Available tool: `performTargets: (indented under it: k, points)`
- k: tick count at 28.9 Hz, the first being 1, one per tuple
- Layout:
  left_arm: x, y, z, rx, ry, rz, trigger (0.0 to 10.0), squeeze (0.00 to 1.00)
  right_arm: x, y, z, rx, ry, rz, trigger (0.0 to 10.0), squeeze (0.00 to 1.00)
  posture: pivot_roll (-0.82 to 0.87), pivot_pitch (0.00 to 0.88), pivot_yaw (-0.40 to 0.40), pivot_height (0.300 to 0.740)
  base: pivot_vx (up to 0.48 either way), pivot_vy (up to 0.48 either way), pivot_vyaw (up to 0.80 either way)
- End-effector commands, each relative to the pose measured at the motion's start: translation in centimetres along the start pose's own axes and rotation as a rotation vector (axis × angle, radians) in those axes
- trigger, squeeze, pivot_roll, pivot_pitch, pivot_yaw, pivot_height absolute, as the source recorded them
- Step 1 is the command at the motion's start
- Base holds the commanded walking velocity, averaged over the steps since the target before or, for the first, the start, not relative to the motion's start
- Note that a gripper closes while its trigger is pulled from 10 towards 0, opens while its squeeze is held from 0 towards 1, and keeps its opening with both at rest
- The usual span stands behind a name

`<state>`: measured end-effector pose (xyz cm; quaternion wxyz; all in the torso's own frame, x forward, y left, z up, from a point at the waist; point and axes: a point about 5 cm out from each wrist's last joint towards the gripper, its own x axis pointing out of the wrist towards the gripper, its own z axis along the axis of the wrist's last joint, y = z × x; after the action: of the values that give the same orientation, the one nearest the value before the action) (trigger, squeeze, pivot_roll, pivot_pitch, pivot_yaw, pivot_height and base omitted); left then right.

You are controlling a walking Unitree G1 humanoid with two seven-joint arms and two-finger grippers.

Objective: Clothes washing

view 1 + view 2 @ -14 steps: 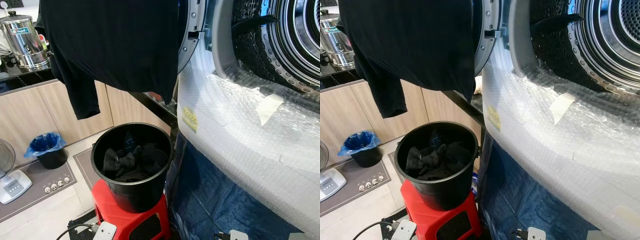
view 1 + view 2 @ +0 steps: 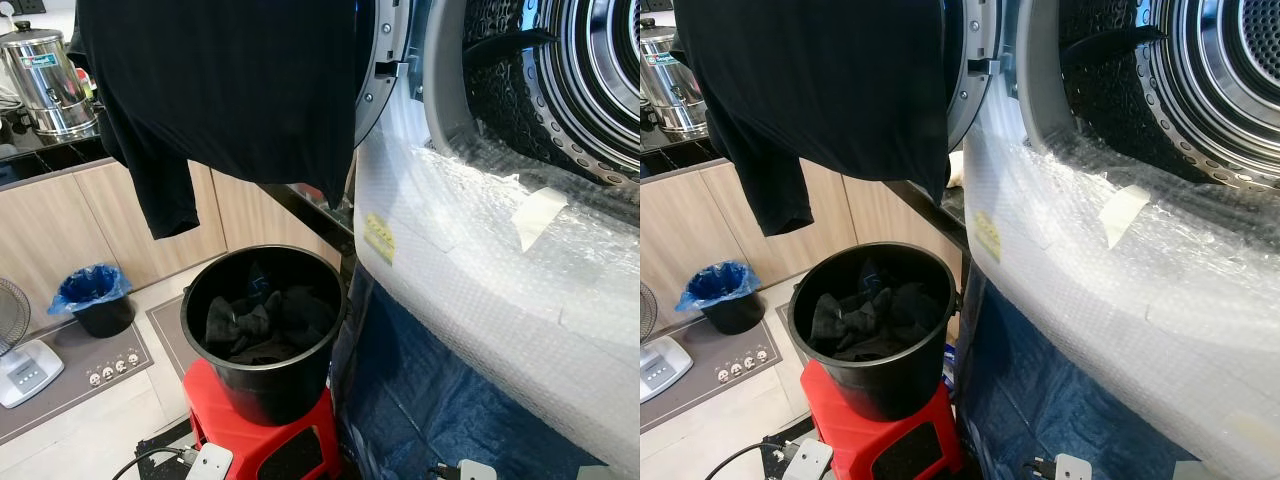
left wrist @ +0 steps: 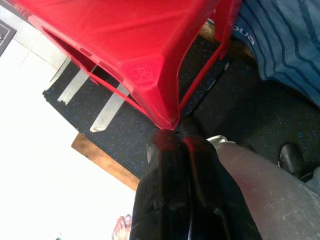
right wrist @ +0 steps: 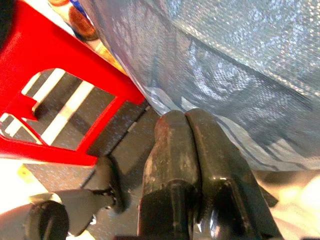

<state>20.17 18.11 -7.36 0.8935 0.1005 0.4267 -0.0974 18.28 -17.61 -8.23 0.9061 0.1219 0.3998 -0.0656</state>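
Hanging across the upper left and centre of the head views, a black garment (image 2: 225, 90) drapes over the open washer door (image 2: 385, 70); one sleeve dangles lower at left, hem ends just above the bucket. Black bucket (image 2: 262, 345) sits lower centre on a red stool (image 2: 250, 435), w/ more dark clothes (image 2: 262, 322) bunched inside, below the rim. Washer drum (image 2: 1225, 80) opens at upper right, steel ribbed inside, dark perforated gasket round it. Washer front below the drum is wrapped in bubble wrap (image 2: 500, 290), w/ a tape strip (image 2: 535, 215) and a yellow label (image 2: 380, 238); blue sheet (image 2: 420, 400) beneath, lower right.

Left gripper (image 3: 172, 145) hangs low by a leg of the stool, over dark speckled mat; fingers pressed together, holding nothing. Right gripper (image 4: 185, 125) also low, between stool and the blue wrapped washer base; fingers together, nothing held.

Bkgd, left side: steel urn (image 2: 45, 80) on a dark counter at upper left, wood cabinets (image 2: 70, 235) under it, small bin w/ blue liner (image 2: 92, 298) on floor, white fan (image 2: 112, 368) on grey mat at lower left.
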Motion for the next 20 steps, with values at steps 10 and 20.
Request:
performTargets:
  k: [10,20]
  points:
    - [0.1,0.3,0.5,0.0,0.0,-0.001,10.0,0.0,0.1,0.4,0.5,0.032,-0.029,0.018,10.0,0.0,0.01,0.0,0.002,0.74,0.0,0.0,0.0]
    - [0.3,-0.5,1.8,0.123,-0.068,-0.034,10.0,0.0,0.1,0.4,0.4,0.024,-0.021,0.021,10.0,0.0,0.0,0.0,0.013,0.74,0.0,0.0,0.0]
